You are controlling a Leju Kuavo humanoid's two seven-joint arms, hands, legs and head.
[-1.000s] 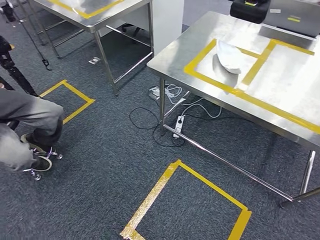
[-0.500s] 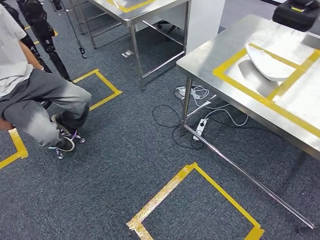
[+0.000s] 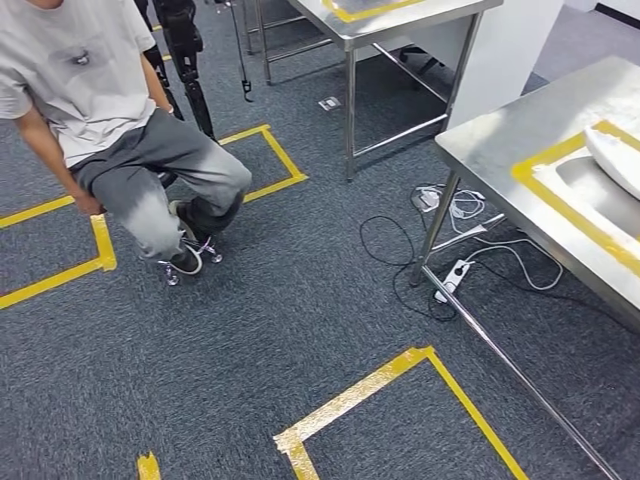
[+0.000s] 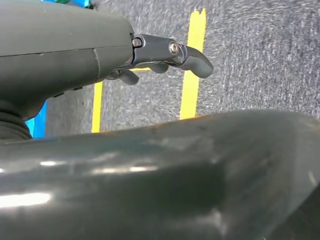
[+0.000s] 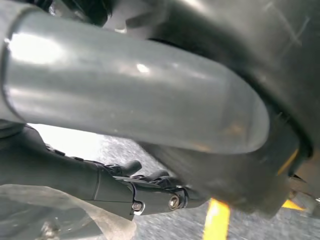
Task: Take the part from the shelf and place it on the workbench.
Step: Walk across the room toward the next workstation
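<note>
I saw dark grey carpet (image 3: 302, 320), yellow tape squares (image 3: 392, 385) marked across it, steel table (image 3: 521, 140) at right, second steel table (image 3: 377, 15) behind, white power strip (image 3: 451, 277) and cables beneath, seated person (image 3: 113, 120) at left.

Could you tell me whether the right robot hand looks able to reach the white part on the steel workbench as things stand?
Probably not. The right robot hand hangs low over the carpet, and the white part lies up on the workbench, away across the floor.
</note>
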